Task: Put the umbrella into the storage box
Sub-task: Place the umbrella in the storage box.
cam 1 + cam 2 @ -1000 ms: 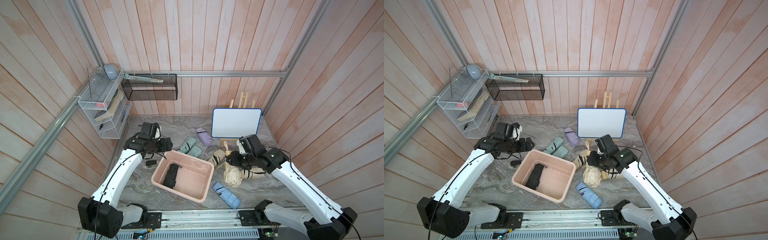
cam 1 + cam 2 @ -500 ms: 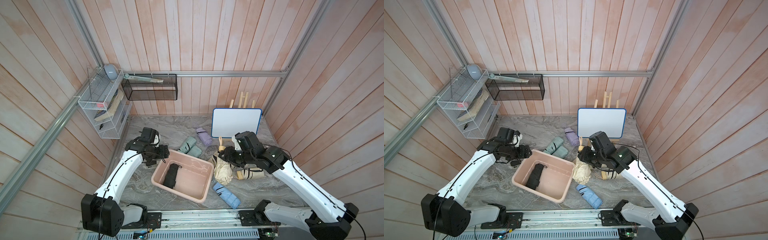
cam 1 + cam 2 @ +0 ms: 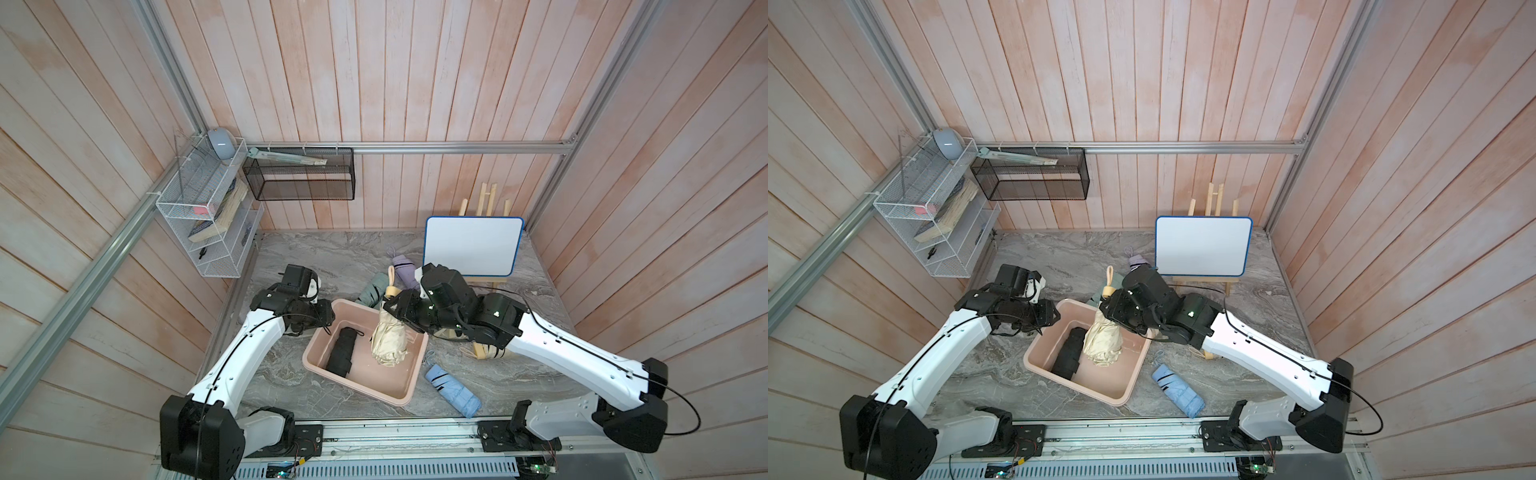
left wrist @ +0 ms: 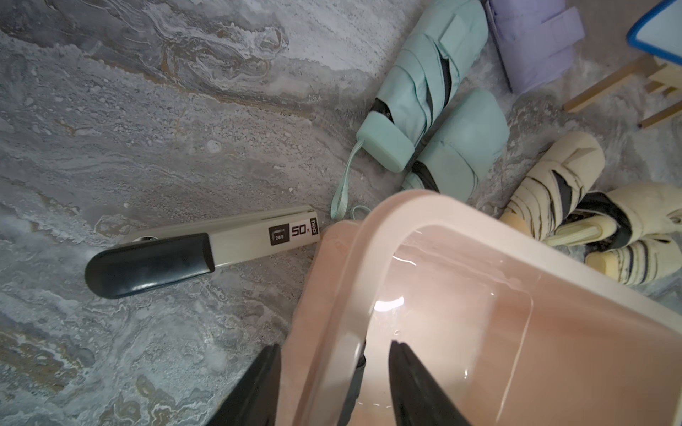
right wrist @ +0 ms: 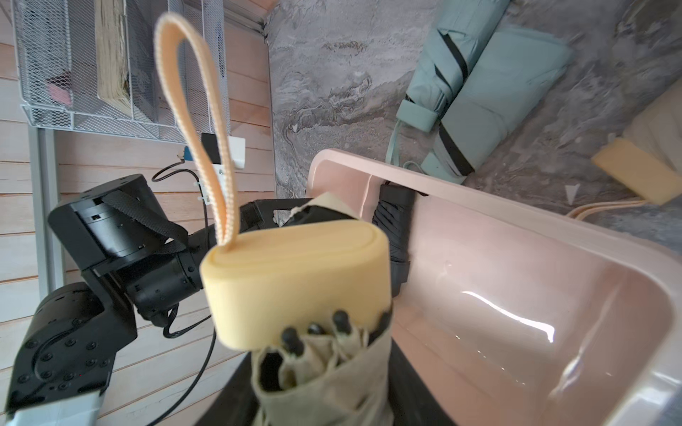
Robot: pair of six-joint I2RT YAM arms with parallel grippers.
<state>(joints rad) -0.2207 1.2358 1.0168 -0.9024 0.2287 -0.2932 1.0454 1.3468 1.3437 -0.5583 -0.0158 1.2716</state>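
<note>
The pale pink storage box (image 3: 409,397) (image 3: 1121,400) sits mid-table with a black folded umbrella (image 3: 341,355) (image 3: 1069,353) lying inside. My right gripper (image 3: 395,309) (image 3: 1113,309) (image 5: 321,387) is shut on a cream umbrella (image 3: 388,338) (image 3: 1102,343) (image 5: 295,273), which hangs upright over the box, yellow handle and loop uppermost. My left gripper (image 3: 322,322) (image 3: 1048,318) (image 4: 334,350) straddles the box's far left rim (image 4: 479,236), one finger outside the wall and one inside. Its jaws stand narrowly open, with a gap at the inner finger.
Two mint umbrellas (image 4: 424,81) and a lilac one (image 3: 405,268) lie behind the box, cream striped ones to its right; a blue one (image 3: 453,388) lies at front right. A stapler (image 4: 199,250) lies left of the box. A whiteboard on an easel (image 3: 471,251) stands at back right.
My right arm carried the cream umbrella leftward from the table to above the box. My left gripper came down onto the box's rim and its jaws narrowed.
</note>
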